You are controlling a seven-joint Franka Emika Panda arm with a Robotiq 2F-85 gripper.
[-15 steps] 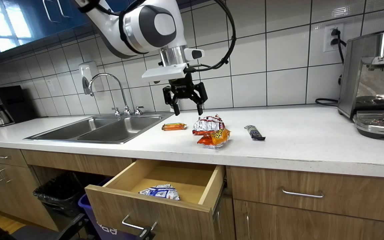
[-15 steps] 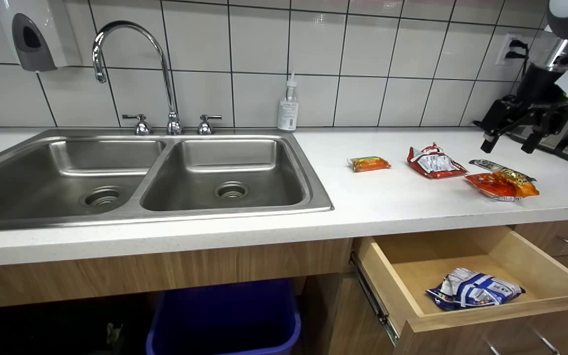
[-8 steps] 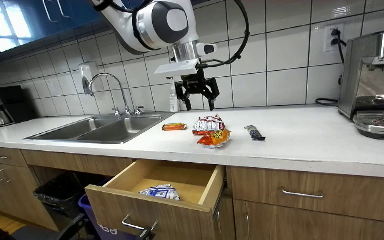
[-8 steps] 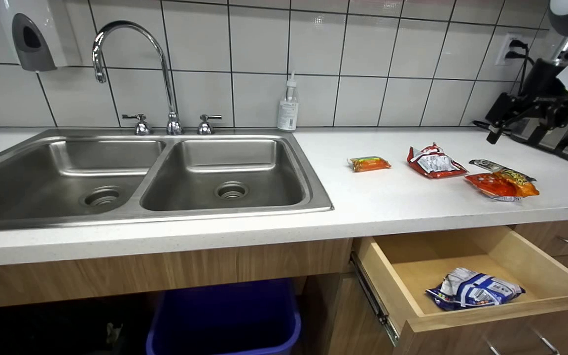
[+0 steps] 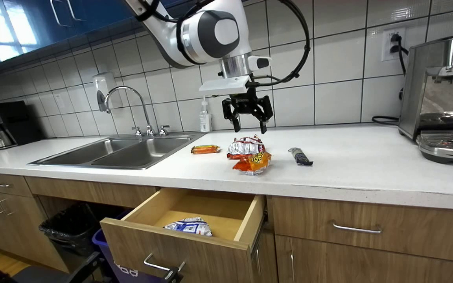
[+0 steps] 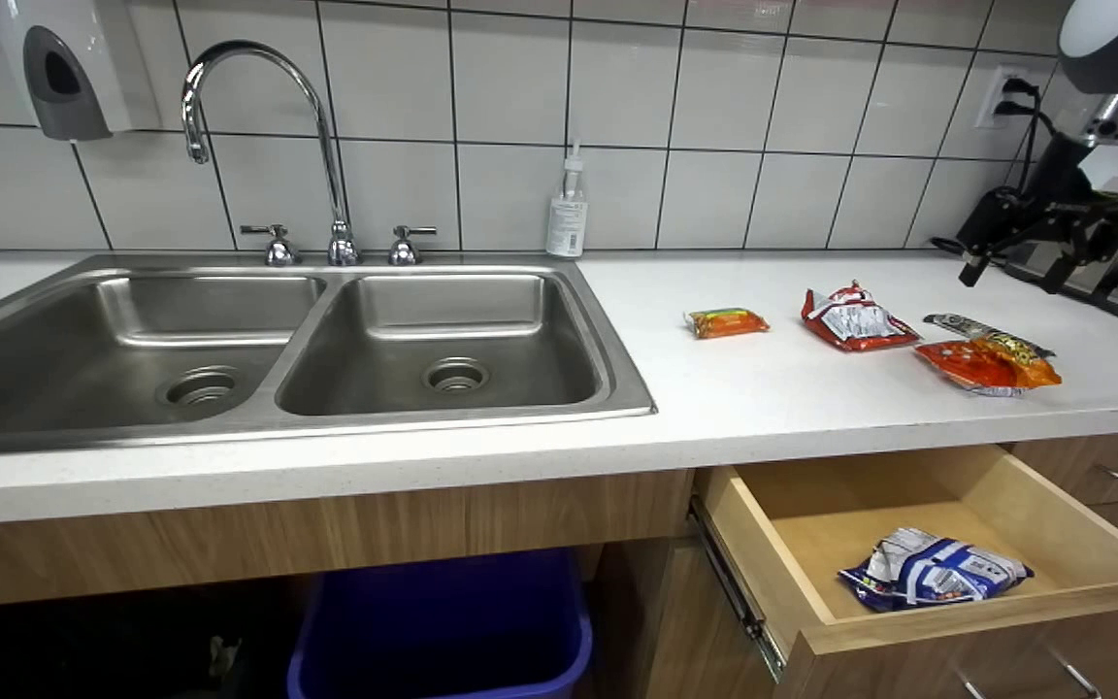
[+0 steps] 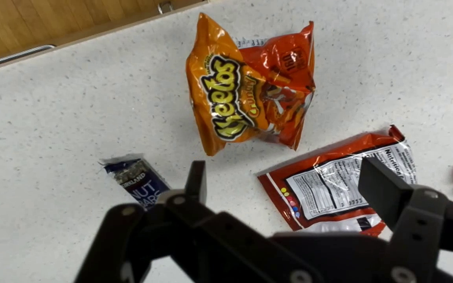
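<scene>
4 snacks lie on the white surface (image 5: pixel 348 157): an orange bag (image 7: pixel 248 92), a red bag (image 7: pixel 330 184), a nut bar (image 7: pixel 139 181) and a small packet (image 6: pixel 727 322). The tool (image 5: pixel 250 129) hangs well above them, released, its 2 fingers (image 7: pixel 383 190) spread wide with a gap between the tips. In the wrist view the red bag shows beneath and between the fingers, 1 end partly covered by a fingertip, while the nut bar is partly hidden by the other finger. The orange bag lies nearest the surface's front edge, with a narrow strip of surface between it and the red bag. The small packet lies apart from both bags, towards the sink (image 6: pixel 472 419), near its rim. On the opposite side, a wide stretch of surface runs from the nut bar to the coffee machine (image 5: pixel 442 94). The tiled wall (image 5: pixel 336 78) rises along the back edge, behind the tool in an exterior view. Below the front edge a pulled-out drawer (image 6: pixel 840 505) juts forward, and a blue and white bag (image 6: pixel 937 571) rests inside it near the front panel. A pump bottle (image 6: pixel 568 218) stands by the sink's back corner
</scene>
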